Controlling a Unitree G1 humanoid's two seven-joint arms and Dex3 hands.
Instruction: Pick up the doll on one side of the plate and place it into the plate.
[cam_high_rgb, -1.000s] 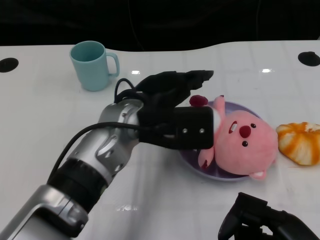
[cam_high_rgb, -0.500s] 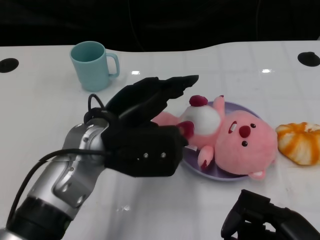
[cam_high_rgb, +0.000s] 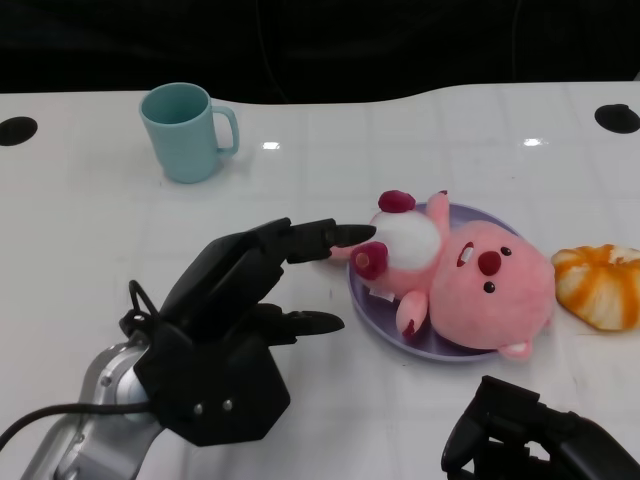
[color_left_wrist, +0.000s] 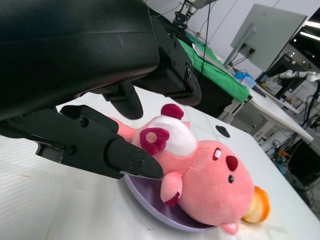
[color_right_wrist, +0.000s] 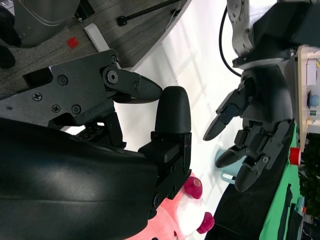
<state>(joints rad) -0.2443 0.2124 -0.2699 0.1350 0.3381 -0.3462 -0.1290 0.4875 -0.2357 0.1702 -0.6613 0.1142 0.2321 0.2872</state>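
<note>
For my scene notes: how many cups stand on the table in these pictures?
1. The teal cup stands at the table's far left, apart from the purple plate that holds the pink doll. Nothing suggests another hidden cup.

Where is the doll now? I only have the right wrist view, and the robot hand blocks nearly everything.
Observer: The pink doll lies on its back in the purple plate, head toward the orange toy.
Operator: Is the left robot hand holding it?
Observer: No. The left robot hand is beside the plate, fingers apart, holding nothing.
Operator: Anything else on the table?
Observer: A teal mug stands upright, far behind the left robot hand.
</note>
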